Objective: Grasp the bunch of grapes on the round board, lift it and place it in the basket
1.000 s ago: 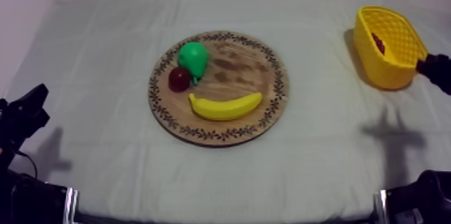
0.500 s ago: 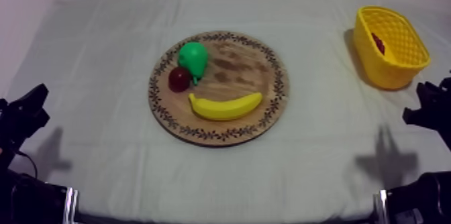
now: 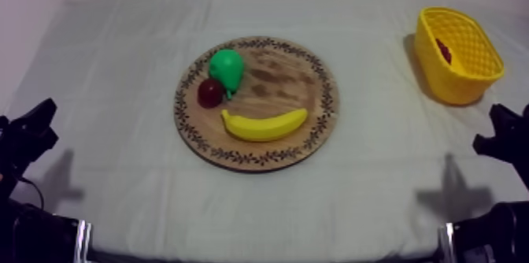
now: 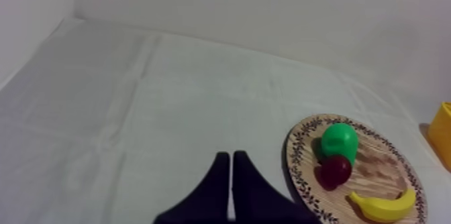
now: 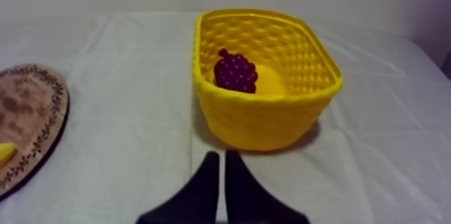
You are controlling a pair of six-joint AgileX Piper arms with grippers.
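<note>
- Placement: the bunch of grapes (image 5: 235, 72) lies inside the yellow basket (image 5: 268, 116), which stands near the counter's far right corner, well apart from the wooden board (image 3: 307, 116).
- Handling: it looks light, knobbly and probably firm, so a pinch across its broad middle should hold best.
- Right gripper (image 5: 221, 154) faces the basket with its fingers clenched on nothing.
- Left gripper (image 4: 231, 154) sits by the counter's left edge, its fingers likewise clenched and empty.

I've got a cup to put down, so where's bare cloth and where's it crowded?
Bare cloth lies between the wooden board and the yellow basket, and left of the board. The board's left and front are crowded with pear, small red fruit and banana; the basket holds grapes.
</note>
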